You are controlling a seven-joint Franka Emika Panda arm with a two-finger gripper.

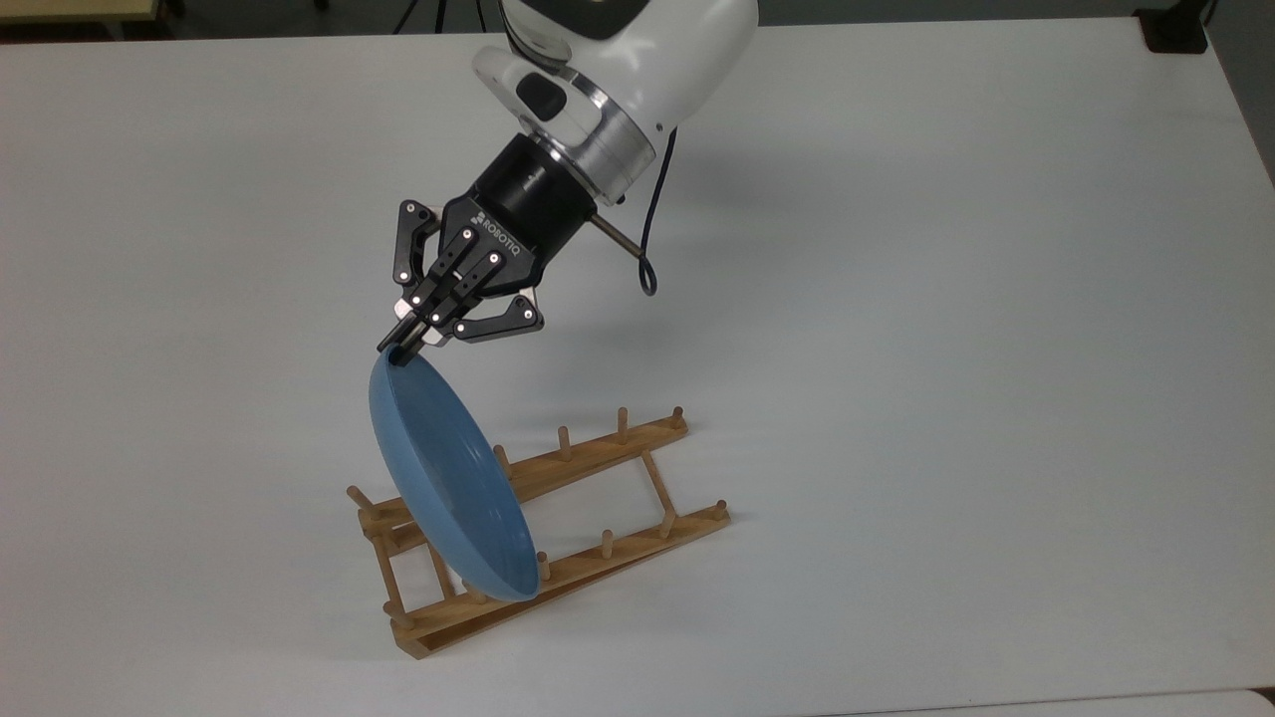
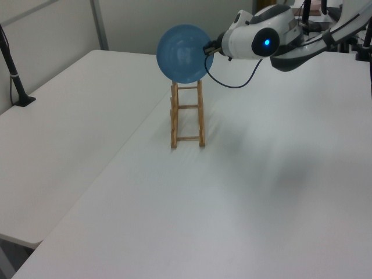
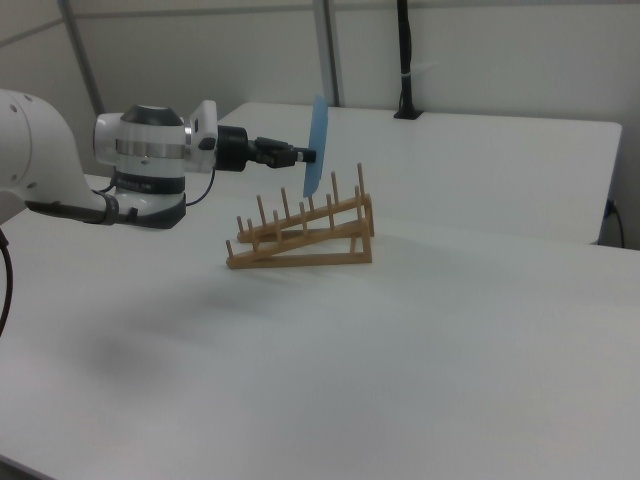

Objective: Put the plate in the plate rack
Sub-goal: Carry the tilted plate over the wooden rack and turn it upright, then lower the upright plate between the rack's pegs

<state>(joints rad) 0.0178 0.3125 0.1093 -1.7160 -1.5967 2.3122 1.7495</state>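
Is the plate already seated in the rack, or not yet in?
Not yet in. The plate stands on edge, gripped at its rim by the hand, and hangs clear above the rack pegs in the right view.

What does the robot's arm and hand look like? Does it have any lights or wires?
The arm is chunky, glossy white with a silver ring. Its hand is black, with white "ROBOTIQ" lettering and silver screws. A dark cable loops beside it, and a blue light glows on the arm.

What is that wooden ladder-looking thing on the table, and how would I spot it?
Look at the big white table; under the robot's gripper and the blue plate it holds on edge lies the plate rack. It is two light-brown wooden rails joined by thin crossbars, each rail bearing a row of upright pegs, and sloping up at one end. It is the one wooden thing on the table.
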